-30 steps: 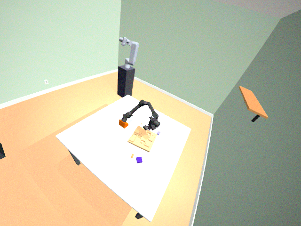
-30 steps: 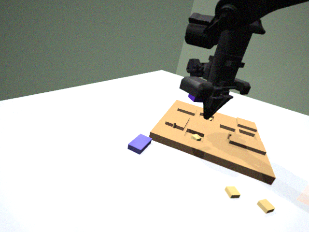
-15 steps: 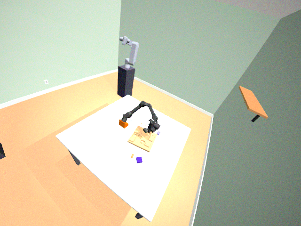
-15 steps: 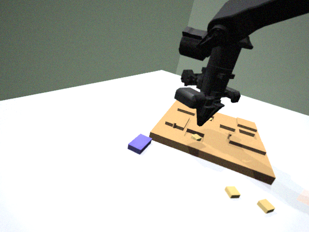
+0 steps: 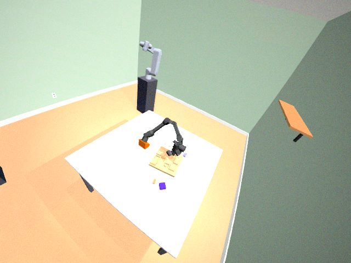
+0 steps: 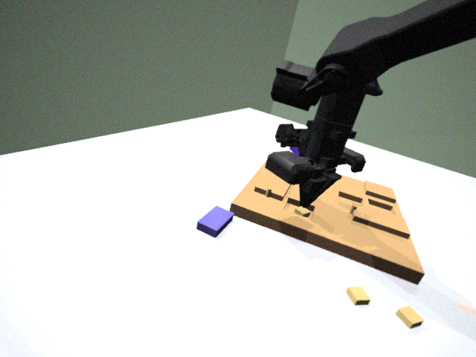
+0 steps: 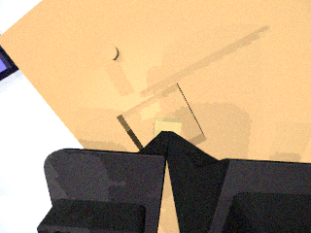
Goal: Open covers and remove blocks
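The tan puzzle board (image 5: 163, 167) (image 6: 346, 245) (image 7: 97, 39) lies on the white table (image 5: 119, 170) (image 6: 115, 230). My gripper (image 5: 170, 153) (image 6: 306, 202) (image 7: 166, 134) is shut and empty. Its tip points down just above an open well near the board's left edge. A small tan block (image 6: 302, 212) (image 7: 167, 125) sits in that well, right below the fingertips. A round pin (image 7: 115, 53) shows on the board beyond the well. Other covers (image 6: 380, 193) stand as raised slabs on the board's right part.
A purple block (image 6: 215, 221) (image 7: 4, 65) lies on the table left of the board. Another purple block (image 6: 295, 150) shows behind the wrist. Two tan blocks (image 6: 358, 295) (image 6: 409, 316) lie in front of the board. The arm's orange base (image 5: 143, 143) stands to the right of the board.
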Controlling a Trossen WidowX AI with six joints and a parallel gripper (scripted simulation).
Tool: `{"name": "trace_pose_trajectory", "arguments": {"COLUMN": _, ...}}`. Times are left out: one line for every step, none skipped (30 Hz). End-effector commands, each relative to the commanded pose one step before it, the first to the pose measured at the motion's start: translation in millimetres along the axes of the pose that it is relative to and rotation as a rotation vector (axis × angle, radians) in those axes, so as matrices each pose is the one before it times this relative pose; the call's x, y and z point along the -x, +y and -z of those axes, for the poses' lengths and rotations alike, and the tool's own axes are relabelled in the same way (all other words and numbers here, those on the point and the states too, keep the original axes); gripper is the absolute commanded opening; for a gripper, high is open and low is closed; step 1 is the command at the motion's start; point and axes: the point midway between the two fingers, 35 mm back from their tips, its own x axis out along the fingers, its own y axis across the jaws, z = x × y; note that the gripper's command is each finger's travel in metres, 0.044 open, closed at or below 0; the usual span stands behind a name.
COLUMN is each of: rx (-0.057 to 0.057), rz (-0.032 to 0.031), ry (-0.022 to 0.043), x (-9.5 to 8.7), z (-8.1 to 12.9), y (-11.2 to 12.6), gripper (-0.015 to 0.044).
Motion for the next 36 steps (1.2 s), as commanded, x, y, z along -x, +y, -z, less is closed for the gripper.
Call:
{"name": "trace_pose_trajectory", "arguments": {"rx": -0.0075, "rz": -0.00389, "ry": 0.00198, "x": -4.10, "z": 0.58, "y": -0.56, "gripper": 0.0000}}
{"name": "trace_pose_trajectory", "arguments": {"rx": 0.0000, "rz": -0.00005, "ry": 0.00002, "x": -0.93, "z": 0.00, "y": 0.07, "gripper": 0.0000}}
{"name": "trace_pose_trajectory", "arguments": {"rx": 0.0000, "rz": -0.00004, "ry": 0.00002, "x": -0.74, "z": 0.00, "y": 0.06, "gripper": 0.0000}}
{"name": "trace_pose_trajectory", "arguments": {"rx": 0.0000, "rz": -0.00003, "ry": 0.00001, "x": -0.45, "z": 0.00, "y": 0.03, "gripper": 0.0000}}
{"name": "trace_pose_trajectory", "arguments": {"rx": 0.0000, "rz": -0.00001, "ry": 0.00000, "x": -0.15, "z": 0.00, "y": 0.01, "gripper": 0.0000}}
{"name": "trace_pose_trajectory", "arguments": {"rx": 0.0000, "rz": 0.00000, "ry": 0.00000, "x": 0.00, "z": 0.00, "y": 0.00, "gripper": 0.0000}}
{"name": "trace_pose_trajectory", "arguments": {"rx": 0.0000, "rz": 0.00000, "ry": 0.00000, "x": 0.00, "z": 0.00, "y": 0.00, "gripper": 0.0000}}
{"name": "trace_pose_trajectory", "arguments": {"rx": 0.0000, "rz": 0.00000, "ry": 0.00000, "x": 0.00, "z": 0.00, "y": 0.00, "gripper": 0.0000}}
{"name": "trace_pose_trajectory", "arguments": {"rx": 0.0000, "rz": -0.00001, "ry": -0.00001, "x": -0.10, "z": -0.17, "y": 0.14, "gripper": 0.0000}}
{"name": "trace_pose_trajectory", "arguments": {"rx": 0.0000, "rz": -0.00002, "ry": -0.00001, "x": -0.22, "z": -0.35, "y": 0.28, "gripper": 0.0000}}
{"name": "trace_pose_trajectory", "arguments": {"rx": 0.0000, "rz": -0.00003, "ry": -0.00002, "x": -0.29, "z": -0.47, "y": 0.35, "gripper": 0.0000}}
{"name": "trace_pose_trajectory", "arguments": {"rx": 0.0000, "rz": -0.00003, "ry": -0.00002, "x": -0.38, "z": -0.61, "y": 0.42, "gripper": 0.0000}}
{"name": "trace_pose_trajectory", "arguments": {"rx": 0.0000, "rz": -0.00005, "ry": -0.00003, "x": -0.49, "z": -0.78, "y": 0.54, "gripper": 0.0000}}
{"name": "trace_pose_trajectory", "arguments": {"rx": 0.0000, "rz": -0.00004, "ry": -0.00003, "x": -0.48, "z": -0.76, "y": 0.50, "gripper": 0.0000}}
{"name": "trace_pose_trajectory", "arguments": {"rx": 0.0000, "rz": -0.00005, "ry": -0.00003, "x": -0.50, "z": -0.78, "y": 0.51, "gripper": 0.0000}}
{"name": "trace_pose_trajectory", "arguments": {"rx": 0.0000, "rz": -0.00004, "ry": -0.00003, "x": -0.45, "z": -0.72, "y": 0.37, "gripper": 0.0000}}
{"name": "trace_pose_trajectory", "arguments": {"rx": 0.0000, "rz": -0.00002, "ry": -0.00002, "x": -0.29, "z": -0.46, "y": 0.13, "gripper": 0.0000}}
{"name": "trace_pose_trajectory", "arguments": {"rx": 0.0000, "rz": -0.00001, "ry": -0.00001, "x": -0.10, "z": -0.16, "y": 0.05, "gripper": 0.0000}}
{"name": "trace_pose_trajectory", "arguments": {"rx": -0.0014, "rz": 0.00000, "ry": 0.00000, "x": 0.00, "z": 0.01, "y": -0.08, "gripper": 0.0000}}
{"name": "trace_pose_trajectory", "arguments": {"rx": -0.0014, "rz": 0.00000, "ry": 0.00000, "x": 0.00, "z": 0.01, "y": -0.08, "gripper": 0.0000}}
{"name": "trace_pose_trajectory", "arguments": {"rx": 0.0000, "rz": 0.00001, "ry": 0.00000, "x": 0.00, "z": 0.00, "y": -0.10, "gripper": 0.0000}}
{"name": "trace_pose_trajectory", "arguments": {"rx": 0.0000, "rz": 0.00000, "ry": 0.00000, "x": 0.00, "z": 0.00, "y": 0.00, "gripper": 0.0000}}
{"name": "trace_pose_trajectory", "arguments": {"rx": 0.0000, "rz": 0.00000, "ry": 0.00000, "x": 0.00, "z": 0.00, "y": 0.00, "gripper": 0.0000}}
{"name": "trace_pose_trajectory", "arguments": {"rx": 0.0000, "rz": 0.00000, "ry": 0.00000, "x": 0.00, "z": 0.00, "y": 0.00, "gripper": 0.0000}}
{"name": "trace_pose_trajectory", "arguments": {"rx": 0.0000, "rz": 0.00000, "ry": 0.00000, "x": 0.00, "z": 0.00, "y": 0.00, "gripper": 0.0000}}
{"name": "trace_pose_trajectory", "arguments": {"rx": 0.0000, "rz": 0.00000, "ry": 0.00000, "x": 0.00, "z": 0.00, "y": 0.00, "gripper": 0.0000}}
{"name": "trace_pose_trajectory", "arguments": {"rx": -0.0012, "rz": 0.00001, "ry": 0.00000, "x": 0.00, "z": -0.03, "y": -0.10, "gripper": 0.0000}}
{"name": "trace_pose_trajectory", "arguments": {"rx": 0.0000, "rz": 0.00000, "ry": 0.00000, "x": 0.00, "z": 0.00, "y": 0.00, "gripper": 0.0000}}
{"name": "trace_pose_trajectory", "arguments": {"rx": 0.0000, "rz": 0.00000, "ry": 0.00000, "x": 0.00, "z": 0.00, "y": 0.00, "gripper": 0.0000}}
{"name": "trace_pose_trajectory", "arguments": {"rx": 0.0000, "rz": 0.00000, "ry": 0.00000, "x": 0.00, "z": 0.00, "y": 0.00, "gripper": 0.0000}}
{"name": "trace_pose_trajectory", "arguments": {"rx": 0.0000, "rz": 0.00000, "ry": 0.00000, "x": 0.00, "z": 0.00, "y": 0.00, "gripper": 0.0000}}
{"name": "trace_pose_trajectory", "arguments": {"rx": 0.0000, "rz": 0.00000, "ry": 0.00000, "x": 0.00, "z": 0.00, "y": 0.00, "gripper": 0.0000}}
{"name": "trace_pose_trajectory", "arguments": {"rx": 0.0000, "rz": 0.00000, "ry": 0.00000, "x": 0.00, "z": 0.00, "y": 0.00, "gripper": 0.0000}}
{"name": "trace_pose_trajectory", "arguments": {"rx": 0.0000, "rz": 0.00000, "ry": 0.00000, "x": 0.00, "z": 0.00, "y": 0.00, "gripper": 0.0000}}
{"name": "trace_pose_trajectory", "arguments": {"rx": 0.0000, "rz": 0.00000, "ry": 0.00000, "x": 0.00, "z": 0.00, "y": 0.00, "gripper": 0.0000}}
{"name": "trace_pose_trajectory", "arguments": {"rx": 0.0000, "rz": 0.00000, "ry": 0.00000, "x": 0.00, "z": 0.00, "y": 0.00, "gripper": 0.0000}}
